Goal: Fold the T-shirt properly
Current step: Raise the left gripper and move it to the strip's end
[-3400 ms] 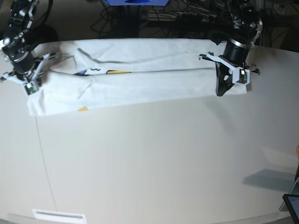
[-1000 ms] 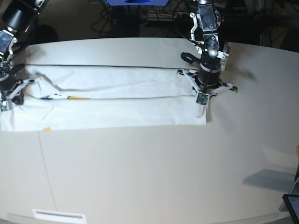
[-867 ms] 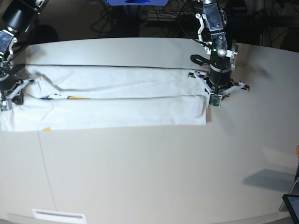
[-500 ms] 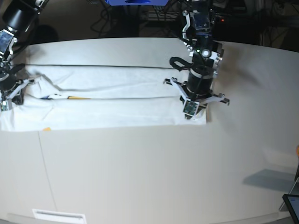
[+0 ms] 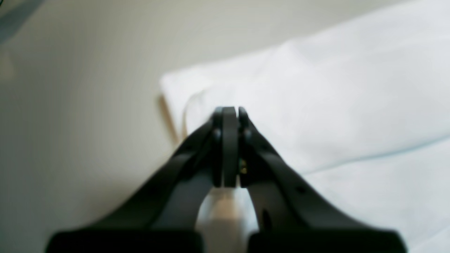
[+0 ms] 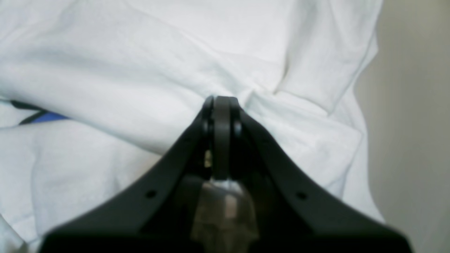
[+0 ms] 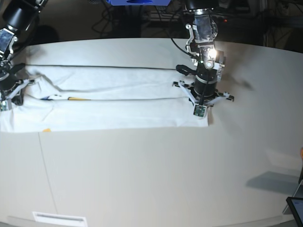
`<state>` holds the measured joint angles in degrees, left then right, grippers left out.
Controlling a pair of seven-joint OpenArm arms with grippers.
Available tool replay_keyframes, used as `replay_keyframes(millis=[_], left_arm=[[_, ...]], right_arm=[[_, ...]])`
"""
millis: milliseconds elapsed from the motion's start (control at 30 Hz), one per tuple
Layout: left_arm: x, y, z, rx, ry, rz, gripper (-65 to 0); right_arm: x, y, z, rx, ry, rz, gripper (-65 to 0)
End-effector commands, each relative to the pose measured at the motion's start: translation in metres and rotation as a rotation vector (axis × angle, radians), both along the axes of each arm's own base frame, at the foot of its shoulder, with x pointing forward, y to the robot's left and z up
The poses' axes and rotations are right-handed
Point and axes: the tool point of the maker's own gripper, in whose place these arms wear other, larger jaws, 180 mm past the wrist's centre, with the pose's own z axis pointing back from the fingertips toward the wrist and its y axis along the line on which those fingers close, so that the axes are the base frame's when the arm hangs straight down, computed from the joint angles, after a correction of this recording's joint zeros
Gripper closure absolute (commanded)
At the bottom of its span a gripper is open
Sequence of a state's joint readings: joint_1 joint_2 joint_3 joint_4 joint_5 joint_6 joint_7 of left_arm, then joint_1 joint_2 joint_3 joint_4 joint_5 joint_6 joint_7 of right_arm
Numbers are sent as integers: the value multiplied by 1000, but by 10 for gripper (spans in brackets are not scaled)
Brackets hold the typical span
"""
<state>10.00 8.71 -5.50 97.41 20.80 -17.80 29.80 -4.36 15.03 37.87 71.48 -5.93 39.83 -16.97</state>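
Observation:
The white T-shirt (image 7: 118, 101) lies as a long folded strip across the far half of the table, with slivers of blue and yellow print (image 7: 71, 99) showing at a crease. My left gripper (image 7: 200, 105) hovers over the strip's right end. In the left wrist view it (image 5: 226, 111) is shut above the shirt's (image 5: 334, 105) corner, with no cloth seen between its jaws. My right gripper (image 7: 8, 97) sits at the strip's left end. In the right wrist view it (image 6: 218, 99) is shut, and the creases of the cloth (image 6: 140, 52) gather at its tip.
The pale table (image 7: 151, 179) stretches toward the front edge, where a white label (image 7: 59, 218) sits. A dark screen (image 7: 296, 208) pokes in at the bottom right corner. Cables and dark gear (image 7: 156, 14) crowd the space behind the table.
The left arm swung right past the shirt's end, then left over the cloth, and now stands near the right edge again. The shirt and the right arm first shifted left, then stayed put.

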Motion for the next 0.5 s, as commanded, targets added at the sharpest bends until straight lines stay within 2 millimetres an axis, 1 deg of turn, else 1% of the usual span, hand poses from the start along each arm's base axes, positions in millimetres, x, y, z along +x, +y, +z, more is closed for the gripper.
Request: replay_keyframes(millis=[0, 167, 333, 400, 467], left_arm=[[8, 2, 13, -4, -52, 9, 0], [2, 23, 9, 6, -42, 63, 0], [-5, 43, 11, 25, -41, 114, 0], [-7, 54, 20, 39, -63, 141, 0], [-5, 62, 41, 62, -112, 156, 0]], right_arm=[[-48, -14, -35, -85, 267, -5, -3], [-48, -14, -35, -85, 269, -5, -3], [-48, -13, -36, -84, 269, -5, -3], [-48, -13, -36, -84, 269, -5, -3], [-48, -13, -36, -84, 269, -5, -3]])
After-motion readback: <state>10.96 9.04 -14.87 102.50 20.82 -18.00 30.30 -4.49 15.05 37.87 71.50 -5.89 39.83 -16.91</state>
